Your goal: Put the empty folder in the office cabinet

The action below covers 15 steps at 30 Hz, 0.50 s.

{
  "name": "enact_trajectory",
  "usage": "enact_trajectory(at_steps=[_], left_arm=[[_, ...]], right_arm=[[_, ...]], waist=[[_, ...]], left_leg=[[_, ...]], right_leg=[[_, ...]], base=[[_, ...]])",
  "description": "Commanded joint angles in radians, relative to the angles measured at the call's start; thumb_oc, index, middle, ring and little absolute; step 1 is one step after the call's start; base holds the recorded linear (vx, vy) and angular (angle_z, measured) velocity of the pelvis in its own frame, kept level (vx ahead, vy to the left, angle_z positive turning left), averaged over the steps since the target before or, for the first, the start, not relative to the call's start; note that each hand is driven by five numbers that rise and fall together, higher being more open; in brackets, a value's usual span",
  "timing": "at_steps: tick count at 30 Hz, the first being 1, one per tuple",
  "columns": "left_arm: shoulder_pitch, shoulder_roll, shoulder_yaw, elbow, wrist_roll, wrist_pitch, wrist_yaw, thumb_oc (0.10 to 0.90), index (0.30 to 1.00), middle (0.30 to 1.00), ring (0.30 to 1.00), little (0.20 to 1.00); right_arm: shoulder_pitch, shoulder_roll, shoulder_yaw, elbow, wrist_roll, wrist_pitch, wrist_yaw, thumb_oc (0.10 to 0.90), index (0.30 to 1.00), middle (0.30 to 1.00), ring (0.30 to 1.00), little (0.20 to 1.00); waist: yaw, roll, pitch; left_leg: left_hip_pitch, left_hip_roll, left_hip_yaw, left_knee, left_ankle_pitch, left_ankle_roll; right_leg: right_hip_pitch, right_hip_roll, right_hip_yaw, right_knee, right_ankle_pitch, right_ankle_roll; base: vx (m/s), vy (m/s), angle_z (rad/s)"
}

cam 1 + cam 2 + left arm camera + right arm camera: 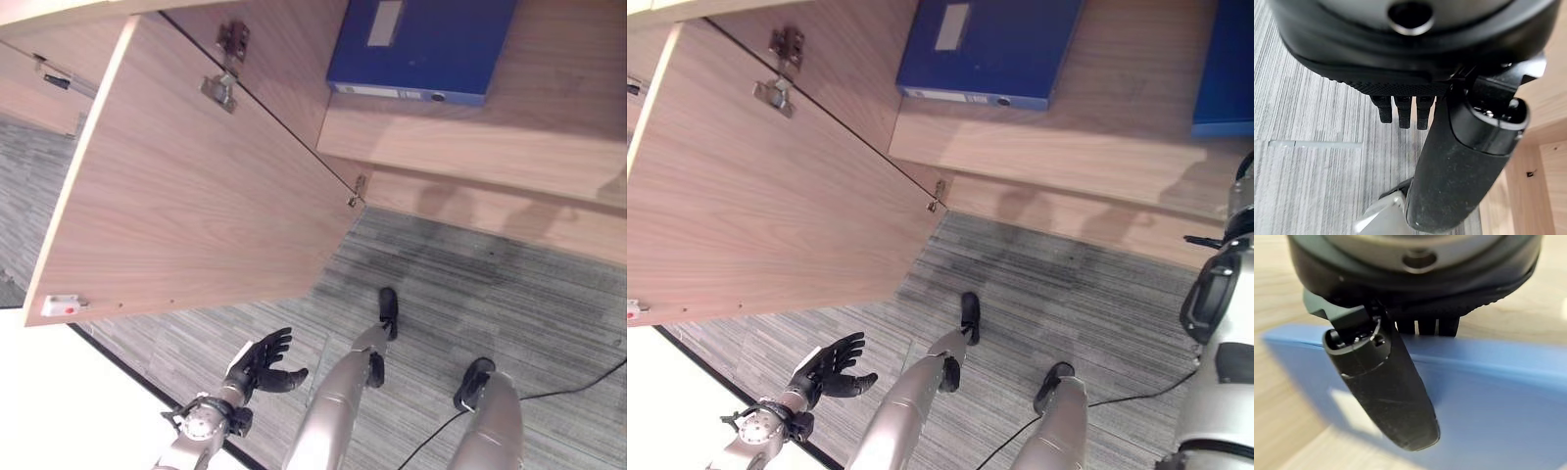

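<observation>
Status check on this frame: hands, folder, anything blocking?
Left hand open, low over the carpet. Right hand over a blue folder, grip unclear. Another folder lying on the cabinet shelf; door open, nothing blocking.

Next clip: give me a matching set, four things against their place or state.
1 cabinet door
2 left hand
3 labelled blue folder
4 right hand

a lying flat on the shelf
b swung open
c against a second blue folder
d open, above the carpet

Pairs: 1-b, 2-d, 3-a, 4-c
</observation>
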Motion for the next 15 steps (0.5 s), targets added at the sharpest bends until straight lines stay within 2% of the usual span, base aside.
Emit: enact_trajectory(at_steps=[1,7,15], left_arm=[[-0.016,0.119,0.023,0.004,0.004,-0.039,0.031,0.8,0.9,0.9,0.9,0.9],[-0.001,0.141,0.003,0.002,0.03,-0.029,0.029,0.8,0.9,0.9,0.9,0.9],[0.001,0.105,0.009,0.038,0.03,-0.015,0.026,0.8,0.9,0.9,0.9,0.9]], right_arm=[[-0.084,-0.085,0.085,-0.047,-0.069,0.031,-0.042,0.8,0.9,0.9,0.9,0.9],[-0.122,-0.067,0.126,-0.017,-0.077,0.088,-0.059,0.8,0.9,0.9,0.9,0.9],[-0.094,-0.047,0.153,-0.012,-0.136,0.136,-0.036,0.8,0.9,0.9,0.9,0.9]], waist=[[0.007,-0.011,-0.025],[0.014,-0.023,-0.039],[0.018,-0.043,-0.033]], left_leg=[[0.095,0.076,-0.007,0.161,-0.369,-0.129],[0.167,0.068,-0.018,0.093,-0.346,-0.133],[0.258,0.066,-0.038,0.036,-0.326,-0.137]], right_leg=[[-0.011,0.04,-0.004,-0.222,0.091,0.059],[0.074,0.058,-0.029,-0.3,0.112,0.059],[0.194,0.089,-0.062,-0.398,0.135,0.056]], base=[[0.03,0.007,0.07],[0.04,-0.003,-0.05],[0.03,-0.029,0.03]])
